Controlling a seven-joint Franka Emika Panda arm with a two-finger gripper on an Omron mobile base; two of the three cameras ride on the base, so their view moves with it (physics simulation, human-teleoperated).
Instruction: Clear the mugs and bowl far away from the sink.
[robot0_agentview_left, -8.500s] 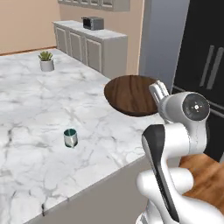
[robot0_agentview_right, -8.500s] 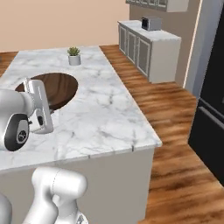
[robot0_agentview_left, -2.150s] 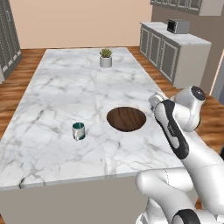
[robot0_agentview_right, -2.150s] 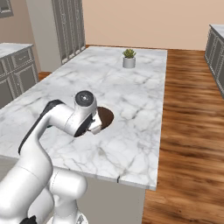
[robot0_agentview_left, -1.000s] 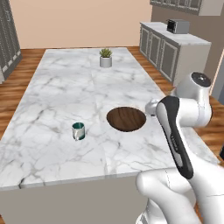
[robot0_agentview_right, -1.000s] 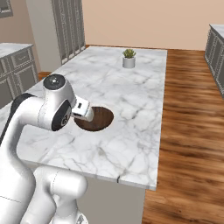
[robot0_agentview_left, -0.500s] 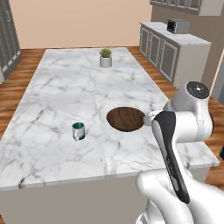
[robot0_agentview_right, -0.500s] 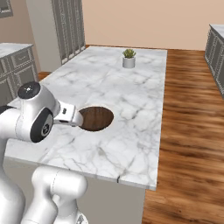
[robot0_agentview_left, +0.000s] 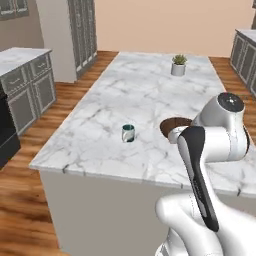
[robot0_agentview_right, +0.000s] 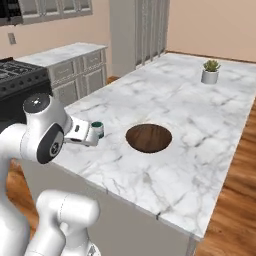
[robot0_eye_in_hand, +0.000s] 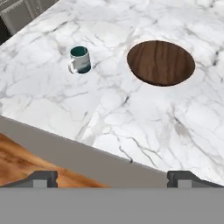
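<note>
Bowl (robot0_eye_in_hand: 161, 62) sits on the marble island (robot0_agentview_left: 145, 95), just beside the white-grey mug (robot0_eye_in_hand: 80, 59), no sink nearby; both look cleared. Gripper (robot0_eye_in_hand: 112, 177) fingers wide apart, empty; white-grey mug apparently remains.

Dark-brown grained bowl (robot0_eye_in_hand: 160, 62), teal-lined white-grey mug (robot0_eye_in_hand: 80, 59), grey-veined white marble counter (robot0_eye_in_hand: 144, 127)

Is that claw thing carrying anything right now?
No, nothing. The claw is open and empty. The mug and the wooden bowl both sit on the marble counter, apart from it.
</note>
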